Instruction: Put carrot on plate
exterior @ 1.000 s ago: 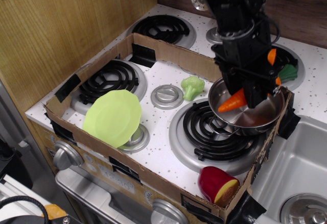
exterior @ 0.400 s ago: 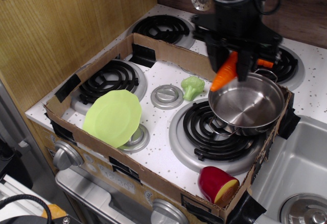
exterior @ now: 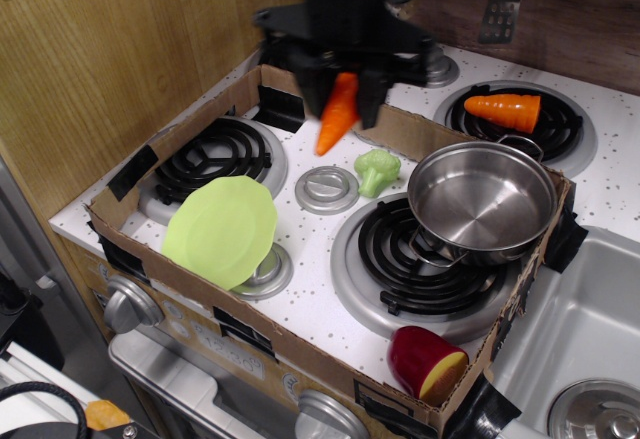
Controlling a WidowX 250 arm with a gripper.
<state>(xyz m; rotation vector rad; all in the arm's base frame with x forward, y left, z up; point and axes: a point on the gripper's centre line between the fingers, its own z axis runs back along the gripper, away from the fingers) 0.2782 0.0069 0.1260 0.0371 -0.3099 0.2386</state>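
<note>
My gripper [exterior: 342, 87] is shut on the long orange carrot [exterior: 337, 116], which hangs tip-down in the air above the white stove top, behind the small silver disc [exterior: 327, 189]. Its green stem cap is hidden between the fingers. The lime-green plate [exterior: 220, 230] lies tilted on the front-left small burner, well to the lower left of the carrot. The steel pot [exterior: 482, 200] stands empty on the front-right burner.
A cardboard wall [exterior: 170, 134] rings the stove area. A toy broccoli [exterior: 377, 169] sits beside the silver disc. A stubby ridged orange carrot [exterior: 504, 110] lies on the back-right burner. A red-and-yellow toy fruit [exterior: 427, 362] sits at the front corner. A sink [exterior: 585, 339] is on the right.
My gripper lifted the carrot out of the pot and carried it left, from above the pot to above the middle of the stove. The pot is now empty.
</note>
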